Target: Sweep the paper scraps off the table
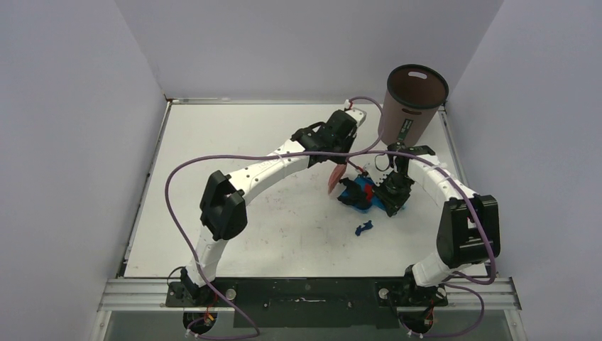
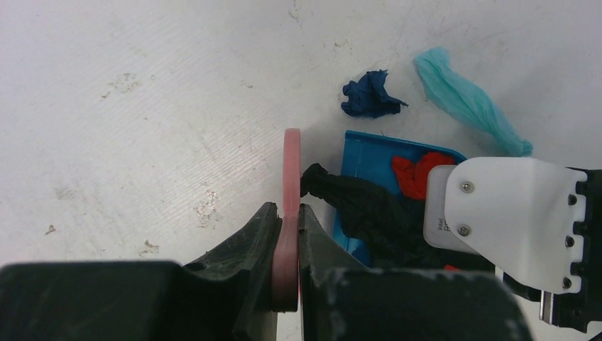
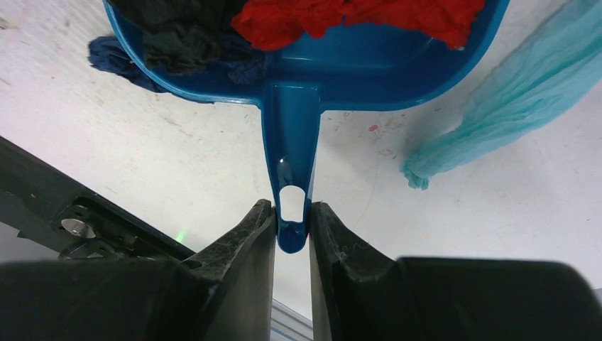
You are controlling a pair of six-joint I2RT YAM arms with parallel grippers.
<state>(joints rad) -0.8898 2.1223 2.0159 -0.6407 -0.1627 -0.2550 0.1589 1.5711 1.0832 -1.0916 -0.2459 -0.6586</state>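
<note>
My left gripper (image 1: 339,165) (image 2: 287,211) is shut on the handle of the pink hand brush (image 1: 334,179) (image 2: 291,160), which stands at the open side of the blue dustpan (image 1: 357,193) (image 2: 369,150) (image 3: 355,74). My right gripper (image 1: 392,193) (image 3: 291,217) is shut on the dustpan's handle. A black scrap (image 2: 358,206) (image 3: 177,28) and a red scrap (image 2: 414,172) (image 3: 355,15) lie in the pan. On the white table (image 1: 213,142) outside it lie a dark blue scrap (image 1: 363,227) (image 2: 369,96) and a light-blue strip (image 2: 468,103) (image 3: 504,106).
A tall brown-pink bin (image 1: 415,96) stands at the far right corner, just behind my right arm. Grey-lilac walls close in the table on three sides. A purple cable (image 1: 213,160) loops over the left arm. Another dark blue bit (image 3: 106,57) lies near the pan's outer wall.
</note>
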